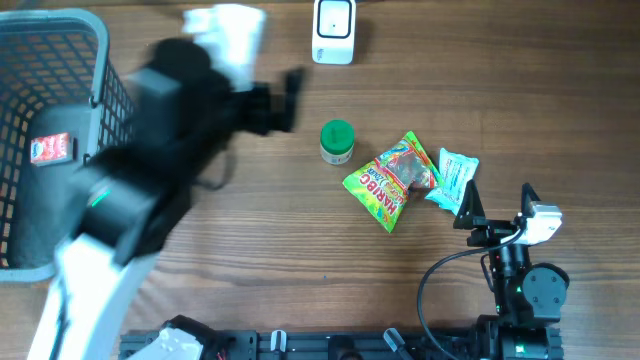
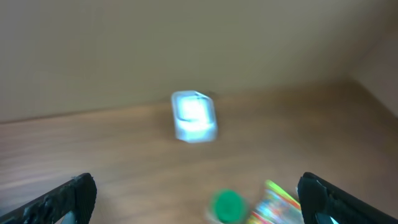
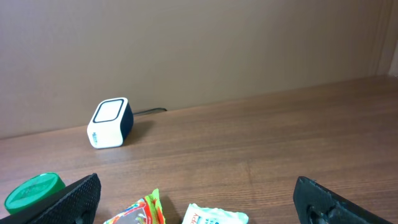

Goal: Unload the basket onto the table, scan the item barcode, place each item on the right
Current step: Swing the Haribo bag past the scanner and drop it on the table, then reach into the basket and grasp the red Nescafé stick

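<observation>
**Arms**
- The left arm (image 1: 150,180) extends over the surface (image 1: 300,280) beside the basket (image 1: 70,30). It is heavily blurred in the overhead view.
- The left fingers (image 2: 62,199) are released and spread wide, with nothing between them.
- The right fingers (image 3: 74,196) are also released and empty. They sit low over the surface, just beside the white-and-teal packet (image 1: 452,178).

**Scanner**
- The scanner (image 1: 333,30) stands at the far edge of the surface. Neither arm touches it.

**Items**
- The green-lidded jar (image 1: 337,140) stands upright near the centre.
- The candy bag (image 1: 390,180) lies just to the right of the jar.
- The white-and-teal packet lies against the bag's right side.
- The red packet (image 1: 50,148) lies inside the basket (no barcode can be made out on any item).
</observation>
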Robot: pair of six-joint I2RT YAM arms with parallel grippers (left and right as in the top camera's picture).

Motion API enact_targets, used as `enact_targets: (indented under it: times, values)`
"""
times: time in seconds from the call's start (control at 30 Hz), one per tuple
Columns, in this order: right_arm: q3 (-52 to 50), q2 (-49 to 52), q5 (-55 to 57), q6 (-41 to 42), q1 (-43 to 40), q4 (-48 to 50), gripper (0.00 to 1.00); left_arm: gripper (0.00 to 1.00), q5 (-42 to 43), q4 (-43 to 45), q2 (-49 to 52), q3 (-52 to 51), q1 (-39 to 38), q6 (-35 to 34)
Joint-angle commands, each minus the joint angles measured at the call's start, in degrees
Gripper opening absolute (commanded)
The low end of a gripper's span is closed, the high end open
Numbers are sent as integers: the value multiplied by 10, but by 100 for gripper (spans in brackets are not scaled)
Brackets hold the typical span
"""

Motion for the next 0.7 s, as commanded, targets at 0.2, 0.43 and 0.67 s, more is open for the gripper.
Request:
enact_targets:
  times: [0.2, 0.43, 0.67]
  values:
    - [0, -4, 3, 4, 1, 1, 100, 100, -61, -96, -15, 3, 477, -209]
    - [0, -4, 3, 4, 1, 1, 100, 100, -101, -174, 220, 2, 538, -70]
    - [0, -4, 3, 4, 1, 1, 100, 100, 20, -205, 319, -2, 540, 154]
